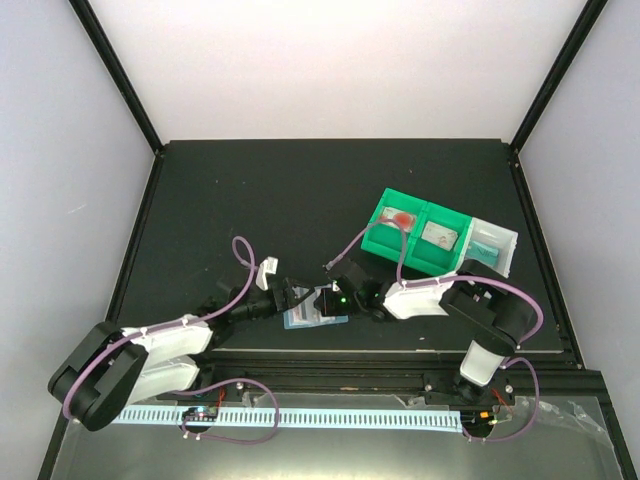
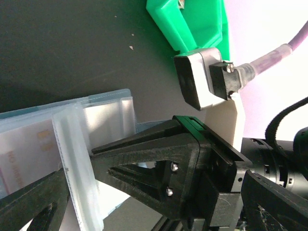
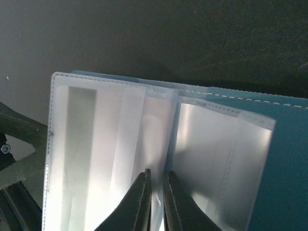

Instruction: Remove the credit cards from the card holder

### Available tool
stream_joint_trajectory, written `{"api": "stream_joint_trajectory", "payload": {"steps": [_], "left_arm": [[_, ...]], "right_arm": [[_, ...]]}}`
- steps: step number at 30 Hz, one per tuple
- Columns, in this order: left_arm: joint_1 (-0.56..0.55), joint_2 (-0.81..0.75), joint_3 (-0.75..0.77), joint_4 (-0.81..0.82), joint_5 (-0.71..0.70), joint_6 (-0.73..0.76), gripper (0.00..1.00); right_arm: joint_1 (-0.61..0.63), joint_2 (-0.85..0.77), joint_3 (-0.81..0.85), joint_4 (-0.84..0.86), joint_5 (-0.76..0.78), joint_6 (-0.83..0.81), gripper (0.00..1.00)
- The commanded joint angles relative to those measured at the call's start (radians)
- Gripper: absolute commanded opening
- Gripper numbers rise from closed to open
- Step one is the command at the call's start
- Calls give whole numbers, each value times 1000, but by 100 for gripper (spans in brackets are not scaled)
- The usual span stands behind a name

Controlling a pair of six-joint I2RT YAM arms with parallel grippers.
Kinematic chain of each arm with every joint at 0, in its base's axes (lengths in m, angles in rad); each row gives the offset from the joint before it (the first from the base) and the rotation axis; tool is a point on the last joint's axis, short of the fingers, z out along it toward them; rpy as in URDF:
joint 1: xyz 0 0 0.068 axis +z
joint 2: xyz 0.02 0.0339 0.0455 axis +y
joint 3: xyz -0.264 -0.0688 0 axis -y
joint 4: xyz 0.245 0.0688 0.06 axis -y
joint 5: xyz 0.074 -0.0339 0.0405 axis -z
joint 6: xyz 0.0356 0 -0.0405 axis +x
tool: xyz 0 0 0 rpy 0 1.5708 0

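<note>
Right gripper (image 3: 156,202) pinches 1 clear pocket leaf of the card holder (image 3: 284,159); left gripper (image 2: 77,187) gapes wide beside it. A tug could lift the holder.

Two arms with glossy white shells and black joint housings fill the lower part of the top view, the left arm (image 1: 140,360) at lower left, the right arm (image 1: 480,320) at lower right. Lilac cables (image 1: 243,262) loop along both. A small green light (image 1: 339,297) glows near centre frame. In the left wrist view, black plastic fingers (image 2: 144,163) show triangular cut-outs and two silver screw heads (image 2: 171,179); a grey-and-black camera block (image 2: 199,79) takes a lilac cable at upper right.
</note>
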Motion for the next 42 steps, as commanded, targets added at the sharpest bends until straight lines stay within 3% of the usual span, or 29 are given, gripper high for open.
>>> {"api": "stream_joint_trajectory", "payload": {"steps": [1, 8, 13, 20, 25, 32, 37, 42], "left_arm": [[6, 5, 35, 82, 75, -15, 99], [3, 70, 70, 132, 109, -46, 99], [-22, 140, 108, 181, 136, -69, 99], [-55, 238, 144, 234, 146, -102, 99], [-73, 265, 142, 293, 162, -130, 97], [-43, 112, 137, 19, 63, -33, 98], [-10, 62, 124, -61, 52, 4, 98], [-7, 78, 122, -50, 75, 8, 98]], "right_arm": [[3, -14, -25, -24, 27, 17, 12], [-10, -83, -117, 89, 72, 52, 13], [-44, -144, -231, 261, 47, 98, 17], [-64, -241, -241, 181, 88, 73, 26], [-69, -265, -244, 151, 101, 60, 24], [-70, -181, -180, 139, -20, 13, 24], [-70, -111, -142, 70, -16, -12, 23], [-70, -84, -162, 75, 7, -13, 13]]}}
